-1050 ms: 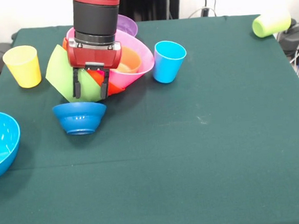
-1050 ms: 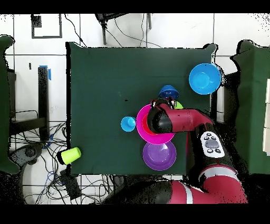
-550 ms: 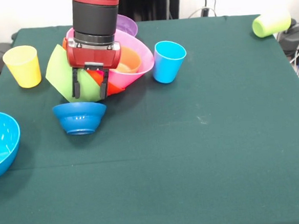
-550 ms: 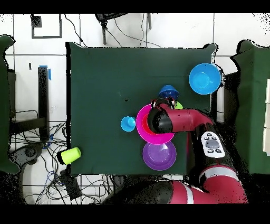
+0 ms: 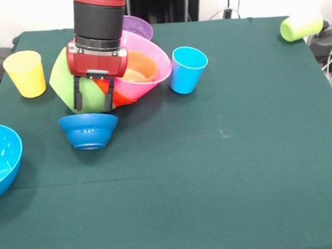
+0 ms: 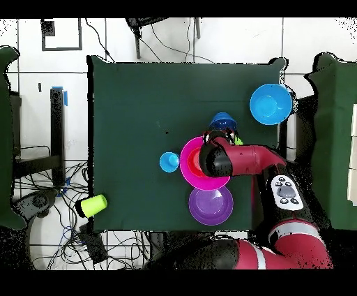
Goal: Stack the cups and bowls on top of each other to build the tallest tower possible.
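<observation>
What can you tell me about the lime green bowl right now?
The lime green bowl is glossy plastic, tipped steeply on its side, its outer wall facing the yellow cup. It leans against the tilted pink bowl and orange-red bowl behind it, above the small dark blue bowl. The gripper hangs in front, fingers open, straddling its lower edge. Contact cannot be confirmed.

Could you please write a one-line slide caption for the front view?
Sawyer's open tool straddles the tilted lime green bowl above the small dark blue bowl.
</observation>
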